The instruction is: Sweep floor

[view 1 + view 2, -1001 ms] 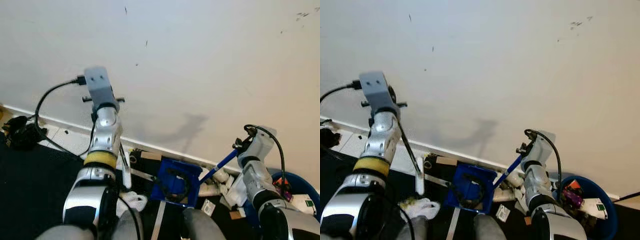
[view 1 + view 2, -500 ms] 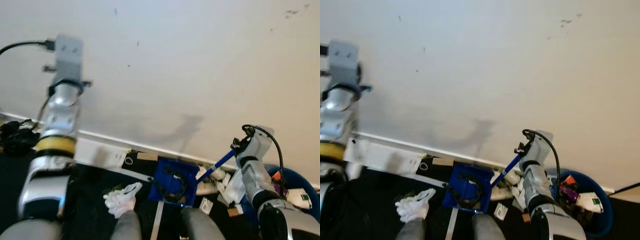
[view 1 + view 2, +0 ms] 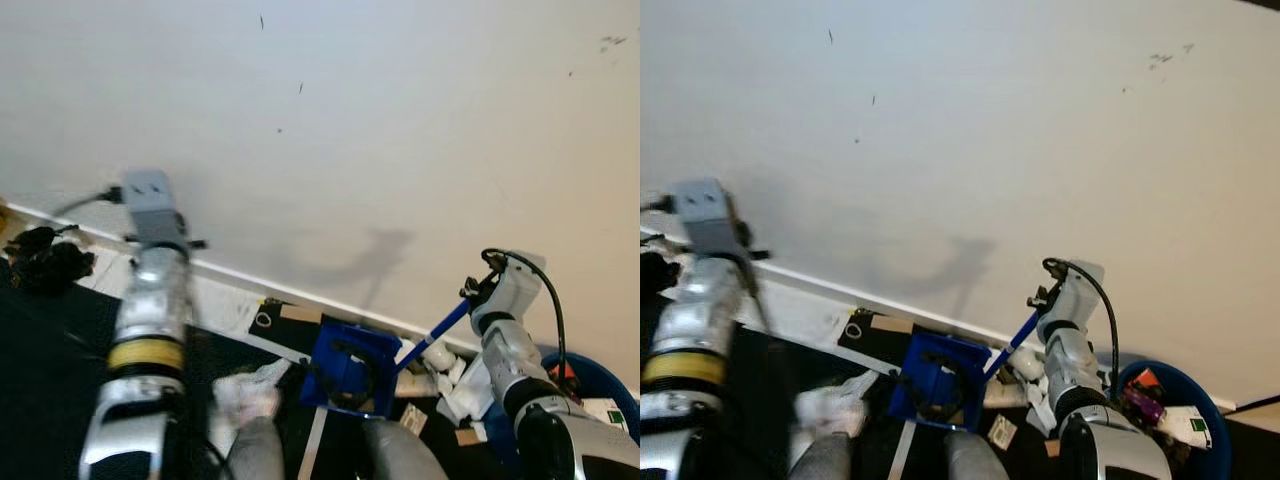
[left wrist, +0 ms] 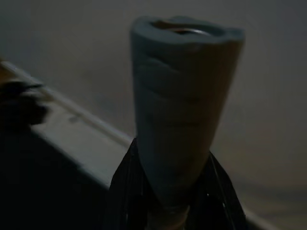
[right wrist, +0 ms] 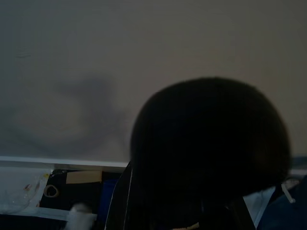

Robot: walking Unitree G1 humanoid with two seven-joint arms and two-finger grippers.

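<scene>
Standing close against a plain pale wall (image 3: 400, 120), white baseboard (image 3: 230, 275) running along its foot. Lying in a cluster on the dark floor (image 3: 50, 350) by the baseboard: white crumpled plastic bag, flat cardboard with a ring of tape (image 3: 265, 319), white bottles and paper scraps (image 3: 430, 375). Sitting at far left against the wall, a black tangled bundle (image 3: 45, 265).

Resting tilted among the litter, blue dustpan (image 3: 345, 365), its blue handle (image 3: 435, 332) slanting up toward the right arm's wrist. Right gripper (image 5: 211, 211) closing round a dark rounded knob, black fingers just showing at its base, knob blocking most of that wrist view.

Left gripper (image 4: 168, 211) clamping a grey tapered broom handle end (image 4: 180, 110), fingers (image 4: 122, 191) pressing either side of it; left arm raised before the baseboard, blurred.

Standing at far right, blue bin (image 3: 1180, 420) holding coloured wrappers and packets.

Leaving little open floor between wall and the robot's legs; darker open floor lying to the left.
</scene>
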